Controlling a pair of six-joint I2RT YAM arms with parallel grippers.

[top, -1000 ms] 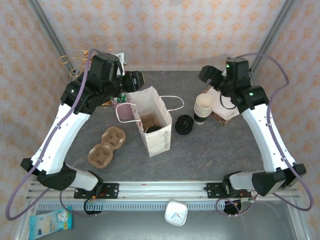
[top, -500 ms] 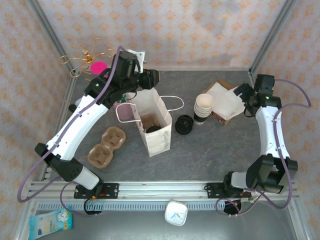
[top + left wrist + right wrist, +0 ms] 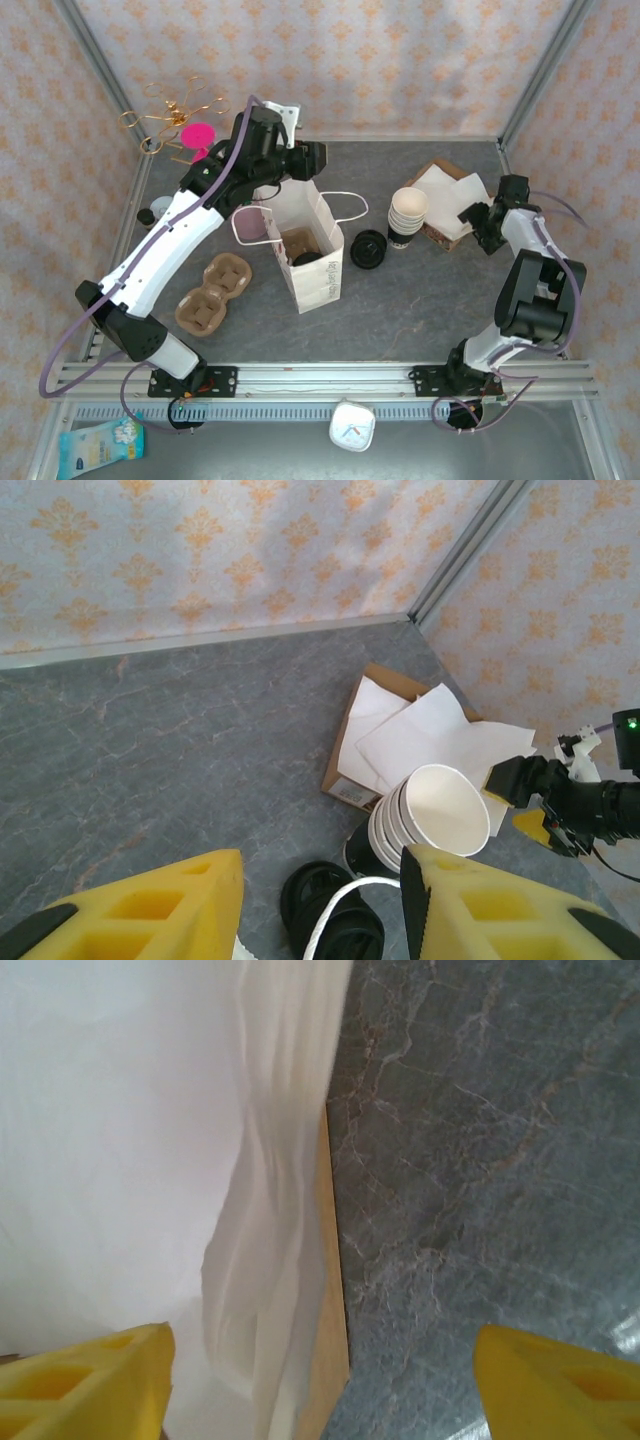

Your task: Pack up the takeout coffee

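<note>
A white paper bag [image 3: 318, 268] stands open mid-table. Inside it a dark round lid [image 3: 306, 257] sits on brown cardboard, which looks like the takeout coffee. My left gripper [image 3: 318, 160] hovers over the bag's back edge, open with nothing between its yellow fingers [image 3: 160, 905]. Below it a white bag handle [image 3: 345, 905] arcs over the pile of black lids [image 3: 325, 920]. My right gripper [image 3: 470, 222] is low at the right side of the napkin box [image 3: 445, 205], open. The box edge [image 3: 335, 1290] and white napkins [image 3: 150, 1160] lie under its jaws.
A stack of white-rimmed cups [image 3: 407, 215] and the black lids [image 3: 369, 248] stand right of the bag. A brown cup carrier lies to its left. A pink item [image 3: 197, 133] and a gold wire stand [image 3: 165, 110] sit at the back left.
The right arm swung from the back centre out to the right and folded down beside the napkin box. The left arm stretched out over the back of the bag.
</note>
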